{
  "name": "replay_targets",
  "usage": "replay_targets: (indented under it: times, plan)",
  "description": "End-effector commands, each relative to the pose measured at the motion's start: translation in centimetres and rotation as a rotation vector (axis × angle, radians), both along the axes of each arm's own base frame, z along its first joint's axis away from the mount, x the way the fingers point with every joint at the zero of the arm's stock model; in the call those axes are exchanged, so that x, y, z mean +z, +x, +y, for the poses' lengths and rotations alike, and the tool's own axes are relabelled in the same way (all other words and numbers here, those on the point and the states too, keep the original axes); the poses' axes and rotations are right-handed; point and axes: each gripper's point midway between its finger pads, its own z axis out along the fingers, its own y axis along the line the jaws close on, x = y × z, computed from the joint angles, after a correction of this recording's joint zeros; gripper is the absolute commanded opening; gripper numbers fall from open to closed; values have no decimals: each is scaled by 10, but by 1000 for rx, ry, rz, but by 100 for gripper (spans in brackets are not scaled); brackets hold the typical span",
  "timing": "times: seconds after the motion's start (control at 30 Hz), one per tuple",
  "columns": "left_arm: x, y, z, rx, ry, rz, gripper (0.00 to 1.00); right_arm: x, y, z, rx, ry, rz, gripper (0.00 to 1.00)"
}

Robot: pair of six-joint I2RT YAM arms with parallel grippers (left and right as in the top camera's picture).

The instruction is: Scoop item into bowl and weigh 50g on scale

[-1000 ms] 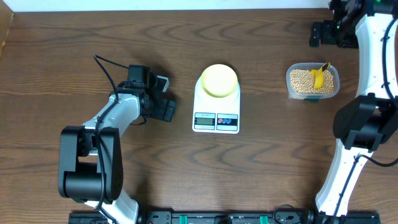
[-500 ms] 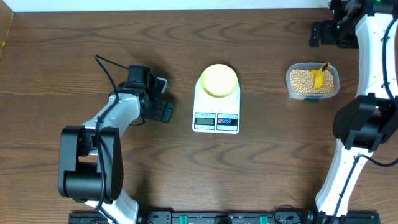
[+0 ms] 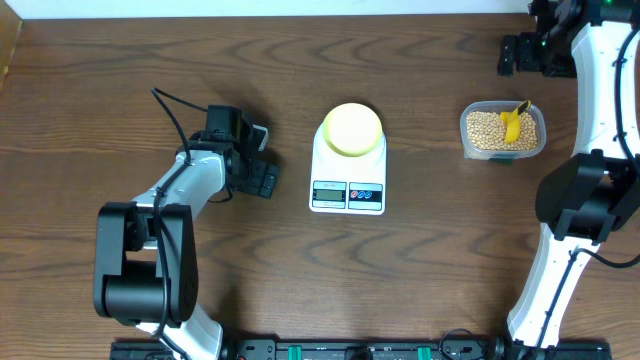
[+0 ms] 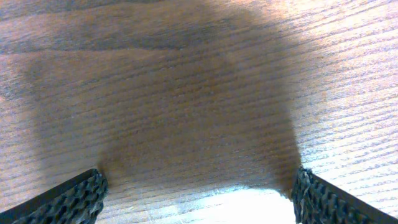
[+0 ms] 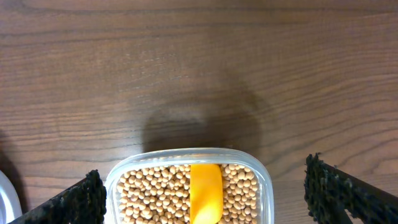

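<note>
The white scale [image 3: 348, 185] lies at the table's middle with the pale-yellow bowl [image 3: 352, 129] on it. To its right a clear tub [image 3: 466, 132] holds the tan beans [image 3: 485, 130] and a yellow scoop [image 3: 512, 124]. In the right wrist view the tub [image 5: 261, 177], beans [image 5: 149, 193] and scoop [image 5: 205, 190] lie between and below the fingers. My right gripper [image 3: 507, 56] [image 5: 205, 199] is open behind the tub, holding nothing. My left gripper [image 3: 266, 158] [image 4: 199, 205] is open low over bare wood, left of the scale.
The table is dark brown wood [image 3: 420, 260]. A corner of the scale [image 5: 5, 199] shows at the left edge of the right wrist view. The arm bases stand along the front edge, and the right arm's white links [image 3: 600, 90] run down the right side.
My left gripper has stayed practically where it was, left of the scale. The right arm, tub, bowl and scale have stayed put.
</note>
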Motion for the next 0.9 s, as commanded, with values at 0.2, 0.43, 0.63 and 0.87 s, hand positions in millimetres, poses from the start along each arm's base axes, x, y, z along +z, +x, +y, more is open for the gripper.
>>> replay_targets:
  times: [0.2,0.43,0.63,0.87]
  plan:
    - [-45,-47,12,55,-5,198,98,5,2,-3,-4,-10,-16,99]
    - [-45,-47,16,67,-6,198,98,5,2,-3,-4,-11,-16,99]
    - [-46,-49,17,66,-2,206,97,5,2,-3,-4,-11,-16,99]
    - [-47,-53,30,79,73,219,98,5,2,-3,-4,-10,-16,99]
